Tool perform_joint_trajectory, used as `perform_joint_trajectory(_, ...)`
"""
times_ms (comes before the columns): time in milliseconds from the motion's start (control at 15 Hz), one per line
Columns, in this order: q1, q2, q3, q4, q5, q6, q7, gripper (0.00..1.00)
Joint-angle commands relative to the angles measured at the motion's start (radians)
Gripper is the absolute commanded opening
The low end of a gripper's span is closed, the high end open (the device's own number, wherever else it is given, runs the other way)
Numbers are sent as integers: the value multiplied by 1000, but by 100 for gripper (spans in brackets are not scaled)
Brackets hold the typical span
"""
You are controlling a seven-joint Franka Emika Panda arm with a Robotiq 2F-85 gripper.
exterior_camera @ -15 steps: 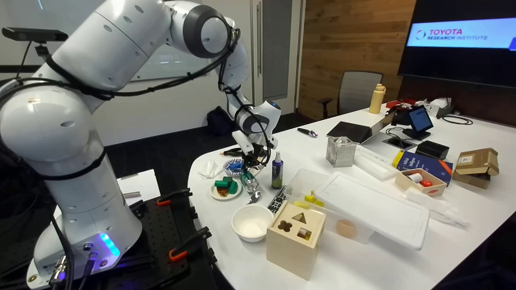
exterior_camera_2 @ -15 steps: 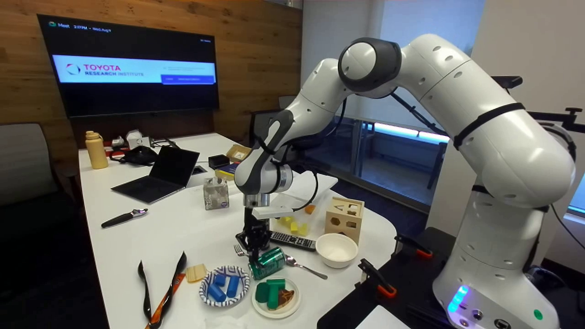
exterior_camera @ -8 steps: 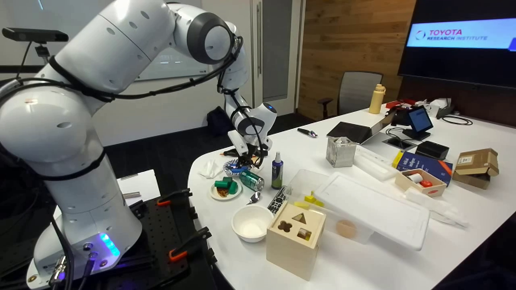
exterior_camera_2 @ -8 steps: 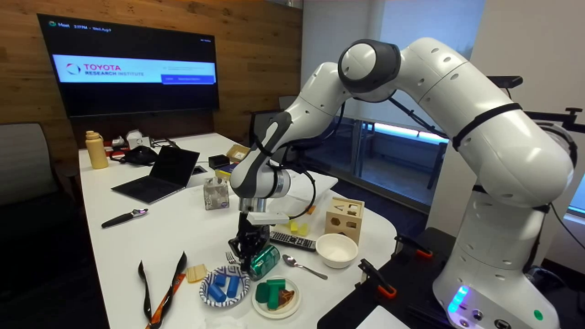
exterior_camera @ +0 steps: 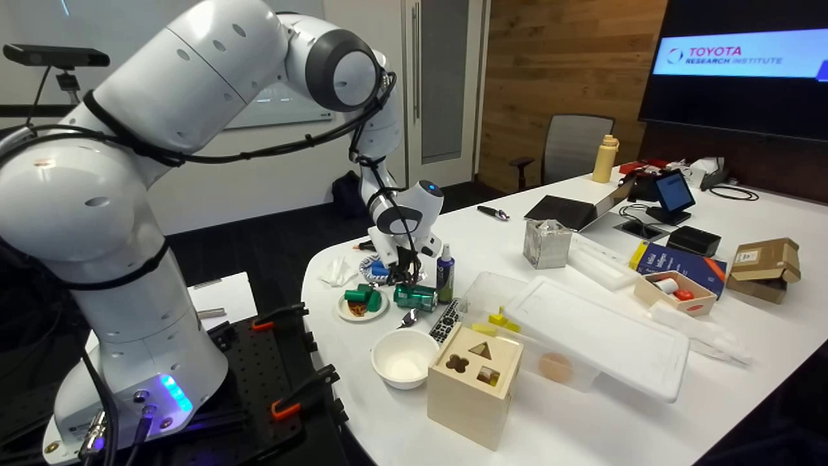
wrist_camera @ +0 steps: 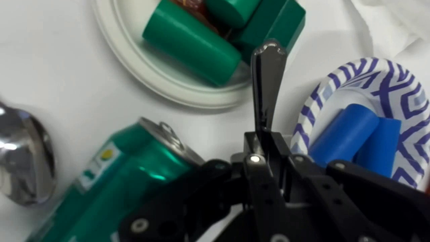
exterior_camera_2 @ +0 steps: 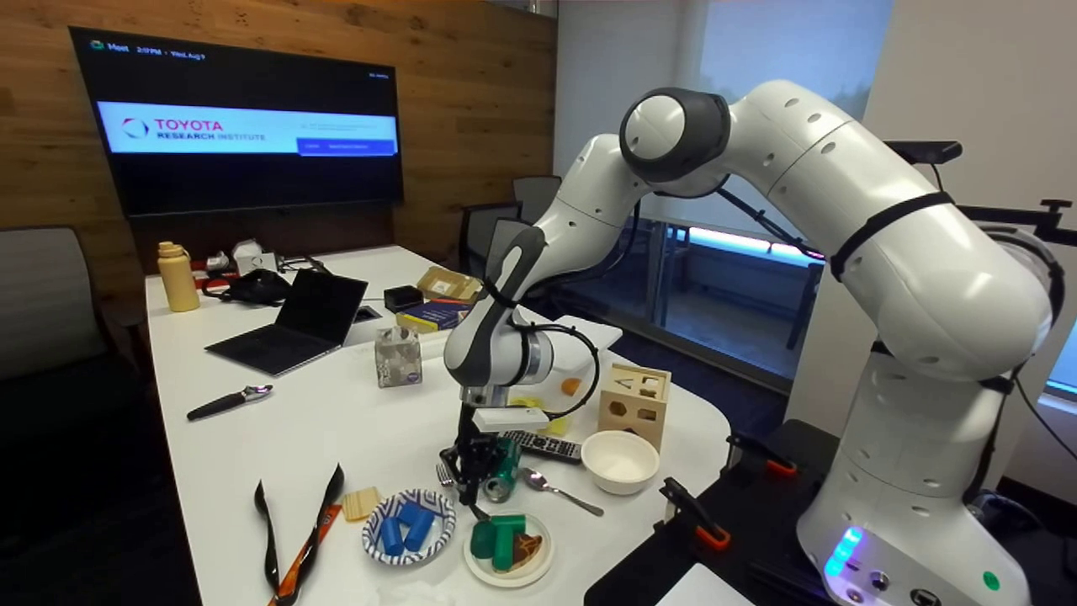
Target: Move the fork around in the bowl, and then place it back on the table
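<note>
The gripper (wrist_camera: 263, 144) is narrow, its fingertips pinched on the fork (wrist_camera: 267, 84), low in the middle of the wrist view. The fork's dark, shiny handle runs from the fingertips toward the top of the frame, its end passing in front of 1 of the 3 green blocks (wrist_camera: 275, 27). In an exterior view the tines (exterior_camera_2: 444, 475) show left of the black fingers, in the lower middle of the frame, and the handle's end shows below them, near the upper left rim of the white plate (exterior_camera_2: 509, 581). Whether the fork touches the table (exterior_camera_2: 336, 438) cannot be told.

The white bowl (exterior_camera_2: 620, 482) stands right of centre in an exterior view, well apart from the fork and just beside a wooden shape box (exterior_camera_2: 635, 400). A spoon (exterior_camera_2: 551, 487) and a green can (exterior_camera_2: 507, 471), the can on its side, lie between the gripper and the white bowl, near a remote control (exterior_camera_2: 543, 446). At the lower left of the wrist view the gripper hides part of the green can; contact between them cannot be told.

The white plate shows at the top middle of the wrist view, the green blocks lying on it. At the right of that frame a patterned dish (wrist_camera: 389, 77) holds blue blocks (wrist_camera: 346, 131). In an exterior view a spray bottle (exterior_camera: 445, 278) stands upright just beside the green can.
</note>
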Motion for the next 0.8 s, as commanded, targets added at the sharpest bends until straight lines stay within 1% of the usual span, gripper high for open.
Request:
perform_joint_trajectory(0,-10,-44,-7,-69,-9,73,27,3)
perform_joint_trajectory(200,-9,-38,-14,-78,-20,97,35,3)
perform_joint_trajectory(267,-8,-36,-14,-78,-21,104,38,4)
perform_joint_trajectory(333,-7,-36,-12,-81,-21,111,40,37)
perform_joint_trajectory(400,-8,-35,-11,-82,-21,116,41,38)
perform_joint_trajectory(600,-13,-41,-1,-93,-19,131,45,58)
perform_joint_trajectory(667,-15,-45,3,-99,-18,138,44,67)
perform_joint_trajectory(733,-19,-54,10,-108,-16,143,43,73)
